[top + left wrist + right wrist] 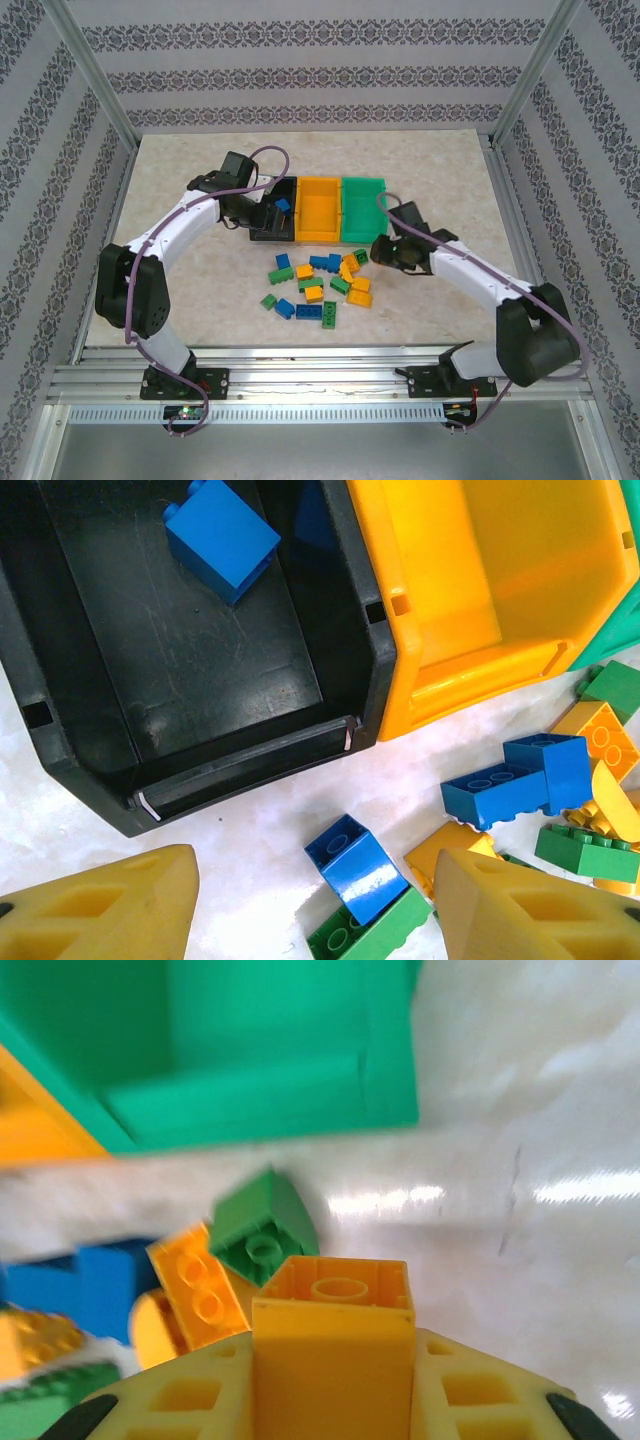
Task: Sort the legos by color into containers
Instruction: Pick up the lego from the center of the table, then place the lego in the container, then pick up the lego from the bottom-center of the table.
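Note:
Three containers stand in a row at mid-table: black (290, 184), orange-yellow (320, 183) and green (365, 182). One blue lego (220, 538) lies in the black bin (250, 770). A pile of blue, green and yellow-orange legos (315, 285) lies in front of the bins. My left gripper (265, 222) hovers open by the black bin's front wall, above a blue brick (358, 870) that leans on a green one (375, 935). My right gripper (385, 250) sits at the pile's right edge, shut on a yellow-orange brick (335, 1300), below the green bin (250, 1060).
A green brick (262, 1222) and a yellow-orange brick (198, 1285) lie just beyond the held one. Bare tabletop (180, 170) stretches left of the bins, and more (450, 180) to their right. Metal frame posts (95, 80) and patterned walls enclose the table.

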